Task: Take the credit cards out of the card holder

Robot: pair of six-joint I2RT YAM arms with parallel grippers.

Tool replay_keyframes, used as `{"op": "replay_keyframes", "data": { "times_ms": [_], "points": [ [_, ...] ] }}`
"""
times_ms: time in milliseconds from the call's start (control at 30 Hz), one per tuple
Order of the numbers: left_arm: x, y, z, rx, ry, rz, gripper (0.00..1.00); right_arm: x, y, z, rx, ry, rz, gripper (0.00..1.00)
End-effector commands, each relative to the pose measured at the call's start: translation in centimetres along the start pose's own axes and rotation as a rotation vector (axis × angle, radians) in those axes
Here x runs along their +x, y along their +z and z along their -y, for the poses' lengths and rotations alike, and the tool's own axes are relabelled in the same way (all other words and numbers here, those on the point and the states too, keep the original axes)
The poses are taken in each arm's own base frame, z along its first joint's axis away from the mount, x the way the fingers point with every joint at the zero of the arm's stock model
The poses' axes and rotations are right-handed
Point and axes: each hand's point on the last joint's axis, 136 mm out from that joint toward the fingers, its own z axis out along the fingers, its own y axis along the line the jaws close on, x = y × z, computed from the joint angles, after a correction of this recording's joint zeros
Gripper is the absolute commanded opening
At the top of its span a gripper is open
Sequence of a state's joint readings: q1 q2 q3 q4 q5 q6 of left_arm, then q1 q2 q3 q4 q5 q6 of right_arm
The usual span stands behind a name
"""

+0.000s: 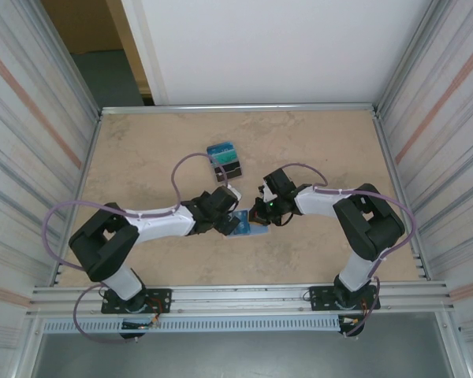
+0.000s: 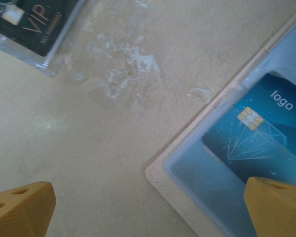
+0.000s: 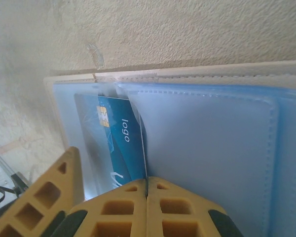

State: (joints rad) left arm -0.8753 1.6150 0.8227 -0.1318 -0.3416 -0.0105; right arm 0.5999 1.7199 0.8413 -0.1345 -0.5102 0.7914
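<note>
Blue card (image 3: 119, 143) partly behind fingers (image 3: 113, 212)

The worktop (image 1: 142, 165) is beige and mottled, with a metal rim along its edges. The card holder (image 1: 251, 229) lies open and flat on it, pale-blue lining up, midway between the side edges and toward the near edge. Well apart from it, toward the far edge, two credit cards (image 1: 225, 160) lie close together in a clear plastic case, one teal and one black.

The left arm's yellow-fingered gripper (image 2: 148, 211) points down, its jaws spread wide. The right arm's yellow-fingered gripper (image 3: 147, 186) has its jaws pressed together.
</note>
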Motion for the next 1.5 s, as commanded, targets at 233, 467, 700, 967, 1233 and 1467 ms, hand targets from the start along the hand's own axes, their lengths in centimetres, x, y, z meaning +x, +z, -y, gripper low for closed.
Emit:
{"op": "replay_keyframes", "data": {
  "times_ms": [233, 467, 700, 967, 1233, 1467],
  "points": [
    [-0.1, 0.7, 0.6, -0.008, 0.051, -0.032, 0.99, -0.8, -1.6, -0.9, -0.028, -0.021, 0.036, 0.0],
    [0.8, 1.1, 0.8, -0.004, 0.057, -0.062, 0.99, -0.7, -1.7, -2.5, -0.156, -0.015, 0.024, 0.06],
    [1.0, 1.1, 0.9, 0.0, 0.051, -0.067, 0.99, -0.6, -1.2, -3.1, -0.217, -0.008, 0.008, 0.14],
    [0.8, 0.9, 0.9, 0.002, 0.047, -0.061, 0.99, -0.6, -0.2, -2.6, -0.23, 0.012, -0.006, 0.15],
    [0.9, 0.9, 1.0, 0.004, 0.04, -0.062, 0.99, -0.4, 0.9, -2.3, -0.233, 0.021, -0.022, 0.12],
    [1.1, 0.7, 0.6, -0.012, 0.042, -0.068, 0.99, -0.7, 0.2, -0.8, -0.123, 0.008, 0.014, 0.03]
  ]
}}
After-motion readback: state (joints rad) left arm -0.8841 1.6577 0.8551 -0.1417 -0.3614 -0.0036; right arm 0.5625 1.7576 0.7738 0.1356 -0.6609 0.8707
